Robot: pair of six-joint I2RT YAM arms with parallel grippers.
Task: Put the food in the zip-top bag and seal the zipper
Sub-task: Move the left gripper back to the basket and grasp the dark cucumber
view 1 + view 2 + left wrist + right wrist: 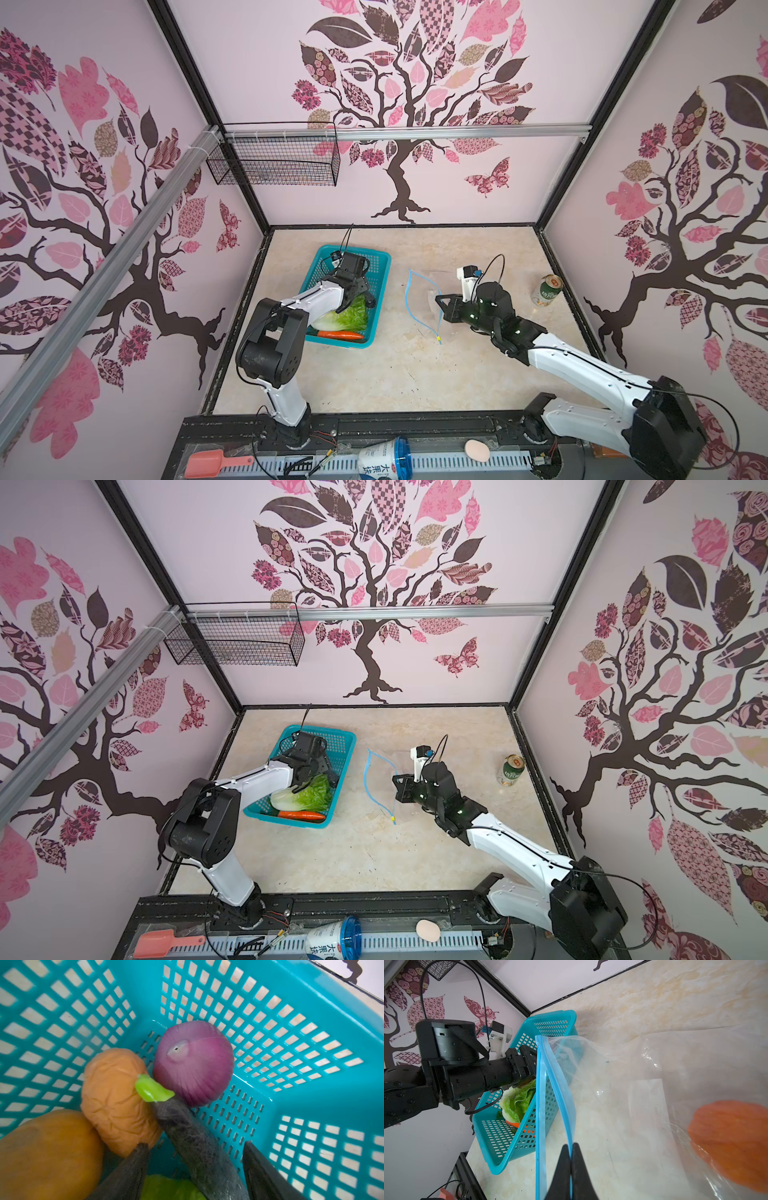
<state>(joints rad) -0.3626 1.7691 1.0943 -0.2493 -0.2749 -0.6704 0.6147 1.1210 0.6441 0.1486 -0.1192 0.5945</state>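
Note:
My left gripper (195, 1144) is down inside the teal basket (311, 1001), open, one finger on each side of the dark eggplant (187, 1124) with gaps showing. Beside it lie a purple onion (193, 1064), a wrinkled orange pumpkin (116, 1101) and a tan potato (47, 1153). Both top views show lettuce (349, 313) and a carrot (340, 334) in the basket. My right gripper (572, 1145) is shut on the upper lip of the light-blue zipper (562, 1095), holding the zip-top bag (643, 1068) open. An orange food piece (731, 1142) lies inside. The yellow slider (439, 340) sits at the zipper's near end.
A green drink can (547, 291) stands at the right of the floor. A black wire basket (274, 162) hangs on the back wall. On the front rail lie a pink scoop (212, 463), a tipped cup (384, 459) and a pale egg (477, 450).

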